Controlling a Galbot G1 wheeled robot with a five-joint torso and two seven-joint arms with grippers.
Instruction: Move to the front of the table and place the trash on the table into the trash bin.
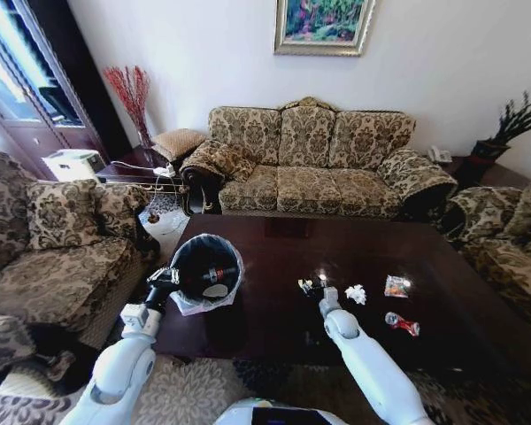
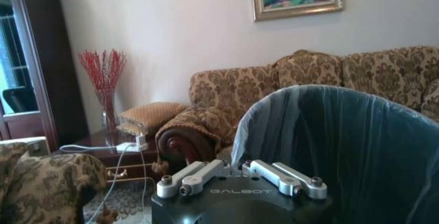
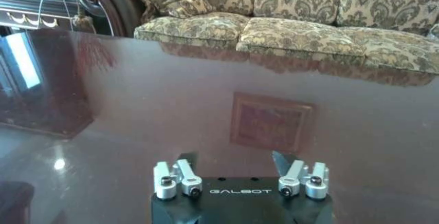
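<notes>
The left end effector (image 1: 165, 282) is clenched on the rim of the trash bin (image 1: 206, 268), holding the bin tilted with its mouth facing the head camera, at the table's (image 1: 274, 332) left near corner; in the left wrist view the fingers (image 2: 184, 179) are drawn together against the bin's bag-lined wall (image 2: 343, 147). The right end effector (image 1: 327, 295) is released, its fingers (image 3: 171, 175) spread wide above bare glossy table surface (image 3: 205, 95), with nothing between them. The remaining trash lies on the table just beyond and to the right of the right end effector: a small pale-yellow item (image 1: 306, 286) close by its left side, a crumpled white paper (image 1: 357, 294) to its right, a clear snack wrapper (image 1: 396, 286) farther right, and a crushed red can (image 1: 403, 324) nearest the table's front edge. The robot already stands at the table's front, so the driving step appears complete and the collection step is in hand, with some items already in the bin and none grasped now. The next move likely calls for lowering the open right end effector onto the nearest piece, closing on it, then carrying it across to the bin mouth.
</notes>
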